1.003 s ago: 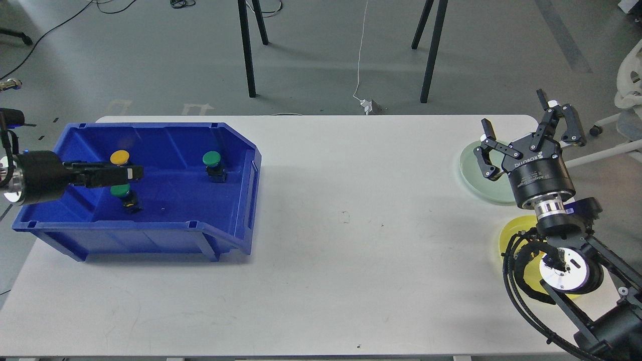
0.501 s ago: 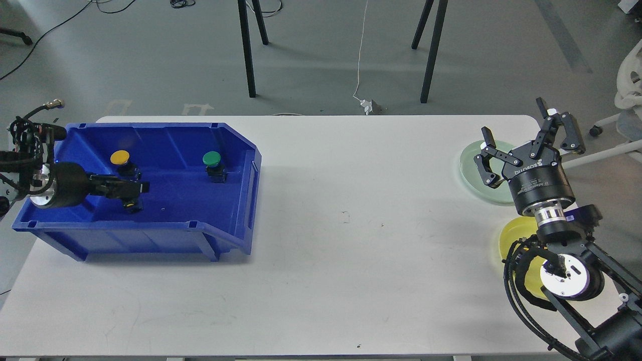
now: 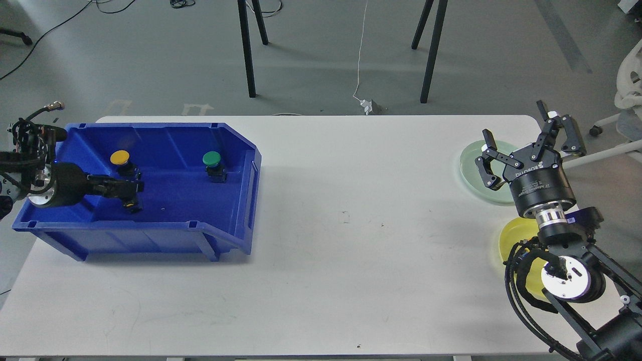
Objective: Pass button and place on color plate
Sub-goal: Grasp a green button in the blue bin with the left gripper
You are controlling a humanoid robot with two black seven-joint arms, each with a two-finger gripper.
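Two round-capped push buttons sit in plain view in the blue plastic bin (image 3: 165, 150): a yellow one (image 3: 120, 158) and a green one (image 3: 211, 159). The left gripper (image 3: 131, 186) reaches in low over a third button (image 3: 131, 204); can't tell if it's clamped. The right gripper (image 3: 521, 138) is spread wide over the pale green plate (image 3: 471, 173), near the yellow plate (image 3: 516, 233).

Left arm reaches down into the bin

The left end effector (image 3: 131, 187), which a second ago hovers above a green-capped button, now sits low inside the blue bin (image 3: 235, 150); that green cap is hidden beneath its tip, only the button's dark base (image 3: 132, 204) showing just below. The right end effector (image 3: 524, 145), fingers spread, drifts slightly lower and rightward above the pale green plate (image 3: 471, 153).
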